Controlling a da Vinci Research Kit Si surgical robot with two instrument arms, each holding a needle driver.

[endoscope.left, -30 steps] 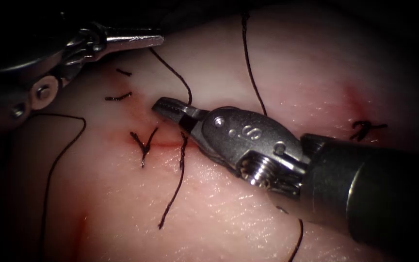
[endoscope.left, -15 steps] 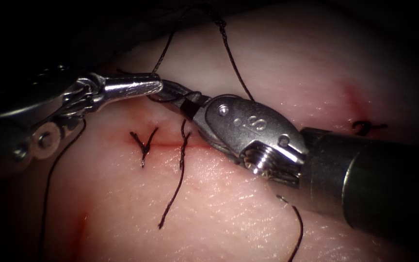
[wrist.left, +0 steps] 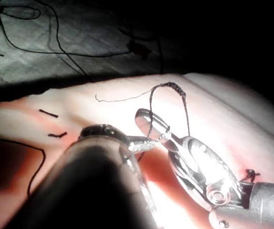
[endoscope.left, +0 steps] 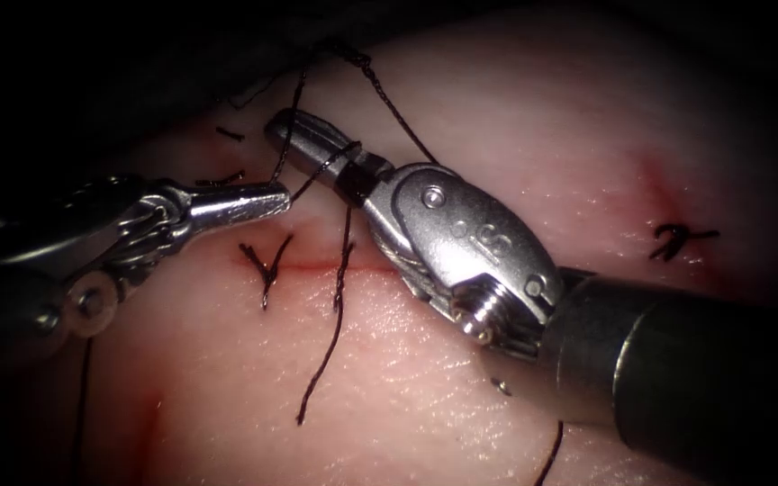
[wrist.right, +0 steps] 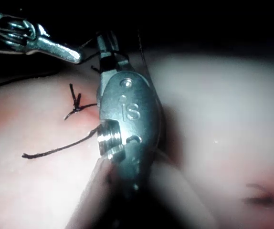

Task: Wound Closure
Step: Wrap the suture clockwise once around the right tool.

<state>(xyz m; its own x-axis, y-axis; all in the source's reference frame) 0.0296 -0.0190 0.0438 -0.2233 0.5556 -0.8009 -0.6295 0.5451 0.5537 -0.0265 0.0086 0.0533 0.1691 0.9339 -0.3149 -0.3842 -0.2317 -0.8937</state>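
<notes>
On the pale tissue [endoscope.left: 425, 378] the cut [endoscope.left: 312, 266] runs sideways, with a tied stitch [endoscope.left: 266, 261] at its left end. A second thread [endoscope.left: 339, 270] crosses the cut, and its free tail [endoscope.left: 317, 378] lies below. My left tool [endoscope.left: 267, 200] comes in from the left, above the stitch, with its jaws shut on the thread. From its tip the thread runs up and wraps over the shut jaws of my right tool [endoscope.left: 294, 128], which hold nothing. The wrap [wrist.left: 162, 137] also shows in the left wrist view. The right tool [wrist.right: 106, 43] sits close to the left tool [wrist.right: 72, 55].
A finished stitch [endoscope.left: 677, 239] sits at the far right on a reddish mark. Two short cut thread ends [endoscope.left: 220, 180] lie at the upper left. Thread [endoscope.left: 389, 94] rises from the right jaws to the tissue's far edge. Loose thread [wrist.left: 41, 38] lies on the cloth beyond.
The left tool came down from the upper left to the right tool's jaws. The right tool's tip swung up and left, and thread now lies wrapped around its jaws.
</notes>
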